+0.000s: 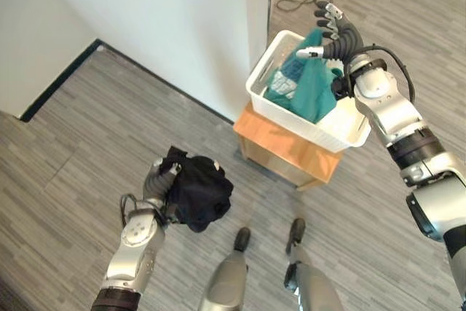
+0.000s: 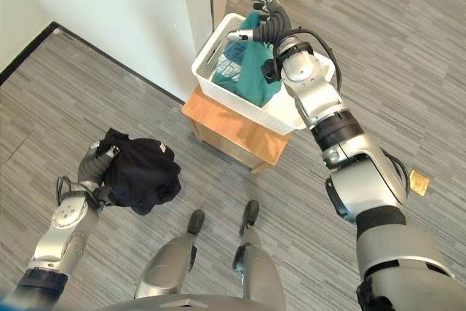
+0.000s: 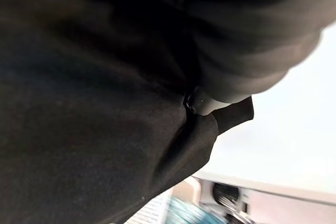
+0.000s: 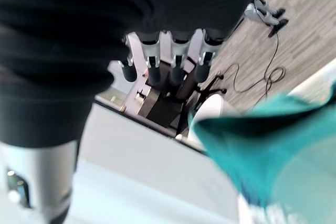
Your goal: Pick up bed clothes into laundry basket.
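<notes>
A bundled black garment [image 1: 198, 193] hangs above the floor, and my left hand [image 1: 156, 180] is shut on its left side. In the left wrist view the black cloth [image 3: 94, 129] covers about the left half, with one fingertip [image 3: 210, 100] poking out. A white laundry basket [image 1: 291, 120] stands on a low wooden table [image 1: 280, 142]. Inside it lies a teal garment [image 1: 302, 85] that peaks upward. My right hand [image 2: 269, 23] hovers over the basket's far side, open, its fingers [image 4: 173, 61] straight and apart from the teal cloth [image 4: 273, 145].
A white wall corner [image 1: 182, 20] with a black baseboard [image 1: 62, 78] rises just left of the basket and table. Grey wood-pattern floor [image 1: 87, 129] spreads around. A small tan object [image 2: 419, 182] lies on the floor to the right.
</notes>
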Robot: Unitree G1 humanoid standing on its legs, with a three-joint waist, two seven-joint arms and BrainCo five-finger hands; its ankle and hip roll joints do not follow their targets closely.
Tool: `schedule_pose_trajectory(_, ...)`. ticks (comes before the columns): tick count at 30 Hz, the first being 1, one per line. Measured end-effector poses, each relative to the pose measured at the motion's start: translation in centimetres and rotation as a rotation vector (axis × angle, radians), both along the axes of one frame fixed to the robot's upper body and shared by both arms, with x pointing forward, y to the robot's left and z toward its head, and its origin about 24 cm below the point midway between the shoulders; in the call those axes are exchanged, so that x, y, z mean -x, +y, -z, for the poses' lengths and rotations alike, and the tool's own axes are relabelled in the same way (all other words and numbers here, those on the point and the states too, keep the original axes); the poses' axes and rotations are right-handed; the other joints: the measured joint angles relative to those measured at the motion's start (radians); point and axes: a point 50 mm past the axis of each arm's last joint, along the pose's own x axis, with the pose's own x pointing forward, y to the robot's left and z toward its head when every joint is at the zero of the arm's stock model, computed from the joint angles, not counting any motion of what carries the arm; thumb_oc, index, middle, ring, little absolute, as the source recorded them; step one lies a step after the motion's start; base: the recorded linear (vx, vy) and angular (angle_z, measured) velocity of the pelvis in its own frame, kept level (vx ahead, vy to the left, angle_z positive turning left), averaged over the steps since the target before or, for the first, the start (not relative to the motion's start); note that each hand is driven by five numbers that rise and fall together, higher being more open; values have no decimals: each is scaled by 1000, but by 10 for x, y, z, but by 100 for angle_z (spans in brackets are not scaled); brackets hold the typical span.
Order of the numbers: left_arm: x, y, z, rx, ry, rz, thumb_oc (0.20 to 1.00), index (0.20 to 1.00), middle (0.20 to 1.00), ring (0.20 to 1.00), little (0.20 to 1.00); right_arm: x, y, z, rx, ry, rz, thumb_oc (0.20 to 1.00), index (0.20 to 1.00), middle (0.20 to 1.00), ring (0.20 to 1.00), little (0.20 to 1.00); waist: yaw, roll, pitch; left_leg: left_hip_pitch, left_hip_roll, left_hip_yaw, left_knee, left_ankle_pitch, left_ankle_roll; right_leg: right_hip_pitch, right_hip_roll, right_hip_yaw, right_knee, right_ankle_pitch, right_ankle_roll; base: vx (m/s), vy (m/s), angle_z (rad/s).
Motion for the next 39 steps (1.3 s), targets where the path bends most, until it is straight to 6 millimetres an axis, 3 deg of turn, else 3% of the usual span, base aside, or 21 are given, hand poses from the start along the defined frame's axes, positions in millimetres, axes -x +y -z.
schedule_pose_trajectory(6, 0, 1, -4, -13, -19, 0, 200, 200, 200, 200, 200, 24, -17, 47, 6, 87, -49, 1000, 1000, 1000, 1000, 1000, -17, 16, -43, 44, 8, 5, -32, 3, 6, 27, -2, 5, 0, -11, 4, 66, 10, -3)
schedule_pose_trajectory(11, -6, 3, -35, -102, -115, 51, 200, 200, 200, 200, 200, 48, -32, 104, 37, 245, -61, 1000, 1000, 1000, 1000, 1000, -27, 46, -63, 84, 18, 1, -58, 5, 9, 55, 5, 3, 0, -17, 1, 42, 12, -3)
schedule_pose_trajectory(15, -9, 9, -46, -118, -159, 33, 200, 200, 200, 200, 200, 50, -47, 104, 107, 253, -24, 1000, 1000, 1000, 1000, 1000, -45, 76, -81, 102, 20, 1, -71, 8, 11, 66, 8, 4, 0, -18, 2, 39, 9, -1)
schedule_pose_trajectory(19, -9, 8, -46, -118, -159, 42, 200, 200, 200, 200, 200, 51, -63, 88, 126, 213, 13, 1000, 1000, 1000, 1000, 1000, -50, 75, -85, 122, 23, 3, -94, 15, 12, 74, 9, 5, 0, -22, 3, 34, 4, -2)
schedule_pose_trajectory(22, -10, 8, -51, -130, -170, 56, 200, 200, 200, 200, 200, 51, -64, 83, 136, 197, 9, 1000, 1000, 1000, 1000, 1000, -49, 73, -88, 130, 26, 1, -104, 17, 10, 78, 12, 3, 0, -25, 2, 41, 10, 3)
schedule_pose_trajectory(26, -16, 0, -85, -200, -279, 130, 200, 200, 200, 200, 200, 54, -55, 77, 215, 143, -9, 1000, 1000, 1000, 1000, 1000, -46, 75, -94, 139, 29, -4, -108, 21, 9, 90, 12, -3, 0, -28, 3, 42, 5, 6)
schedule_pose_trajectory(29, -29, -19, -116, -193, -389, 216, 200, 200, 200, 200, 200, 53, -35, 86, 249, 130, -45, 1000, 1000, 1000, 1000, 1000, -37, 77, -111, 141, 29, -6, -107, 22, 9, 94, 11, -12, 0, -28, 3, 14, 1, 4)
schedule_pose_trajectory(32, -30, -29, -129, -163, -445, 266, 200, 200, 200, 200, 200, 53, -21, 98, 335, 134, -82, 1000, 1000, 1000, 1000, 1000, -37, 79, -113, 142, 28, -7, -107, 22, 9, 95, 9, -12, 0, -29, 3, 9, 1, 1)
schedule_pose_trajectory(33, -33, -37, -136, -151, -460, 311, 200, 200, 200, 200, 200, 50, -12, 115, 396, 180, -101, 1000, 1000, 1000, 1000, 1000, -32, 79, -113, 148, 29, -10, -106, 22, 8, 104, 9, -17, 0, -33, 1, 22, 2, 4)
schedule_pose_trajectory(35, -34, -47, -147, -161, -499, 357, 200, 200, 200, 200, 200, 51, 2, 130, 463, 215, -147, 1000, 1000, 1000, 1000, 1000, -20, 80, -115, 148, 29, -19, -105, 22, 8, 106, 9, -23, 0, -37, 0, 10, 0, 12)
schedule_pose_trajectory(39, -30, -57, -155, -127, -546, 407, 200, 200, 200, 200, 200, 53, 19, 136, 443, 224, -198, 1000, 1000, 1000, 1000, 1000, 1, 88, -124, 143, 29, -31, -104, 23, 6, 106, 9, -34, 0, -39, -1, 5, 2, 8)
